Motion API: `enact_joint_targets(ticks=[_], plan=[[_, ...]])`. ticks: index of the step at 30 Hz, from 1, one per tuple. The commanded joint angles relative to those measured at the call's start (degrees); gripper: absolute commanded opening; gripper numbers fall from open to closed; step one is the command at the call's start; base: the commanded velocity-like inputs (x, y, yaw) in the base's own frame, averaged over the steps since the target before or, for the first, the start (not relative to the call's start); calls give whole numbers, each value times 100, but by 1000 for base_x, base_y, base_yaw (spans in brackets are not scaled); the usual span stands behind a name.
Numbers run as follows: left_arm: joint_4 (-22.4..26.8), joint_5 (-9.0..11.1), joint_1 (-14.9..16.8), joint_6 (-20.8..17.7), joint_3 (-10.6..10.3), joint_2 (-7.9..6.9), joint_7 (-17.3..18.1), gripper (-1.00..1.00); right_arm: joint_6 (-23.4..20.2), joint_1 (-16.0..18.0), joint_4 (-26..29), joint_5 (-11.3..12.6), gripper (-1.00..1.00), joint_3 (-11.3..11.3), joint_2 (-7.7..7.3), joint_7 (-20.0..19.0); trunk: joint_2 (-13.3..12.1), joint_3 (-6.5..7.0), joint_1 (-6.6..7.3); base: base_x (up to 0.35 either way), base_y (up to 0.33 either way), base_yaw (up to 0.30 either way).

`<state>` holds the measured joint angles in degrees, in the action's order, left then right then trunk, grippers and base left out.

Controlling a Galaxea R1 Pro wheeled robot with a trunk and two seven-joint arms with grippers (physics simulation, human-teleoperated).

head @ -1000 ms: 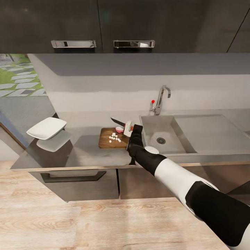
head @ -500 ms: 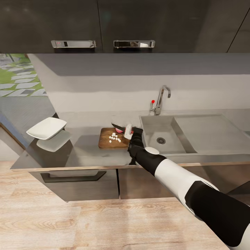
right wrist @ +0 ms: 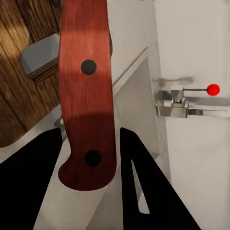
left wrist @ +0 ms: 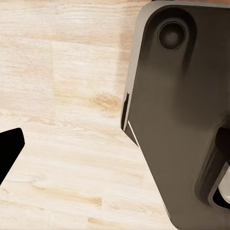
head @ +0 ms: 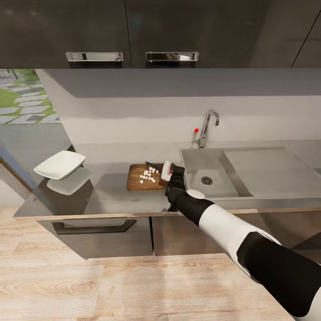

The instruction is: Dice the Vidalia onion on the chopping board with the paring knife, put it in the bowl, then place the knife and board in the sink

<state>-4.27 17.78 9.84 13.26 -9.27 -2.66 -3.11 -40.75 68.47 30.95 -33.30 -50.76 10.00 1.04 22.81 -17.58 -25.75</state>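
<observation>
Our right gripper (right wrist: 88,143) pinches the slim red-handled paring knife (right wrist: 87,91) at its stiff, likely slippery handle, over the brown wooden chopping board (head: 142,177)

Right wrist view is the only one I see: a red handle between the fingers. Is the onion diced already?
Observer: Yes. The head view shows small white onion pieces lying on the board.
Operator: Where is the bowl?
Observer: The bowl is at the countertop's left end, apart from the board.
Operator: And the blade?
Observer: The knife, held by the right end effector, points its blade left over the board's far edge.
</observation>
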Motion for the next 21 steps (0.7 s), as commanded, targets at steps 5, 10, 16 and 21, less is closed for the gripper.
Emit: enact_joint_targets(ticks=[5, 10, 16, 21], plan=[[-22, 33, 9, 36, -48, 3, -5, 100, -31, 9, 759, 19, -100, 185, 0, 28, 11, -10, -3, 0, 0, 0], [-22, 33, 9, 38, -48, 3, -5, 100, -150, 9, 2287, 26, -100, 2288, 0, -222, 11, -10, -3, 0, 0, 0], [-22, 29, 9, 37, -48, 3, -5, 100, -1202, 9, 3700, 42, -100, 3170, -495, -1477, 11, -10, -3, 0, 0, 0], [-22, 26, 9, 36, -48, 18, -5, 100, -1561, -49, 4201, 57, -100, 4618, -746, -2425, 11, -10, -3, 0, 0, 0]])
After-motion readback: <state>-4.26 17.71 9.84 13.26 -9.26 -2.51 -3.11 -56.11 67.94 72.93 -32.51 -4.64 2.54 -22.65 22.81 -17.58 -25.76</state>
